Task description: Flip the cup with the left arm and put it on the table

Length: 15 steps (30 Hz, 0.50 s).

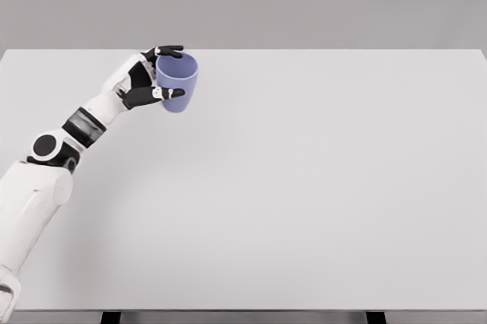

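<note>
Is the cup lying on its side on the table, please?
No, the cup is roughly upright with its opening upward, gripped by the fingers of the left hand over the table.

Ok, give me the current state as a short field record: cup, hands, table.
cup: blue cup, mouth up, tilted slightly, at the table's far left
left hand: left hand grasps the cup from its left side, fingers over the rim and around the wall
right hand: not in view
table: white table
contact: cannot tell whether the cup's base touches the table
</note>
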### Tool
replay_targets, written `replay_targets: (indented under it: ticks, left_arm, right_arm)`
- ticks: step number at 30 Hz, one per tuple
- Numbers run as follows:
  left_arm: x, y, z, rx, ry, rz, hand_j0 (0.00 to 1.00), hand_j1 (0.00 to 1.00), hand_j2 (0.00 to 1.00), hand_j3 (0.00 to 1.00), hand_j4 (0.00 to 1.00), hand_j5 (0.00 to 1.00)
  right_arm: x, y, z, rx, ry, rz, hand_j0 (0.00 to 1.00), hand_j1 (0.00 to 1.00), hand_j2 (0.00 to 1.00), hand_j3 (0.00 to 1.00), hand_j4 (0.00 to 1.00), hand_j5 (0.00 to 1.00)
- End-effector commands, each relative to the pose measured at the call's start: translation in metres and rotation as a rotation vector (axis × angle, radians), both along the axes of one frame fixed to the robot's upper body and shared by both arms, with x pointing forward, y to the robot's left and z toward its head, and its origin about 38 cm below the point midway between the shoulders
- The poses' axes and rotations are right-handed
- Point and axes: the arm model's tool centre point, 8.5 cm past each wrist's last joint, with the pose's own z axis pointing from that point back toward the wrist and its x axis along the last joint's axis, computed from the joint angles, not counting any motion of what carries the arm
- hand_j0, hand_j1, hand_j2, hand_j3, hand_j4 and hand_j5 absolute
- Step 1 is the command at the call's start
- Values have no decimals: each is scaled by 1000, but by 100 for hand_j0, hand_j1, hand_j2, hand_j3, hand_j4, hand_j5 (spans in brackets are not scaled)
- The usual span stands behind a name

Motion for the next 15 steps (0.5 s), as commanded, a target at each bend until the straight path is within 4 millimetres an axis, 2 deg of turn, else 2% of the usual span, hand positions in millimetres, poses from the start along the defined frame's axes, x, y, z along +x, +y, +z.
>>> replay_targets:
  ticks: [1, 7, 15]
  left_arm:
    - [0, -4, -6, -21, -15, 13, 57, 57, 57, 57, 57, 57]
    - [-8, -14, -21, -40, -3, 8, 57, 57, 57, 57, 57, 57]
    - [-14, -25, -26, -62, -38, 1, 63, 63, 63, 63, 63, 63]
  right_arm:
    - [0, 0, 0, 0, 0, 0, 100, 100, 100, 100, 100, 100]
    - [0, 0, 0, 0, 0, 0, 100, 100, 100, 100, 100, 100]
    - [0, 0, 0, 0, 1, 0, 100, 100, 100, 100, 100, 100]
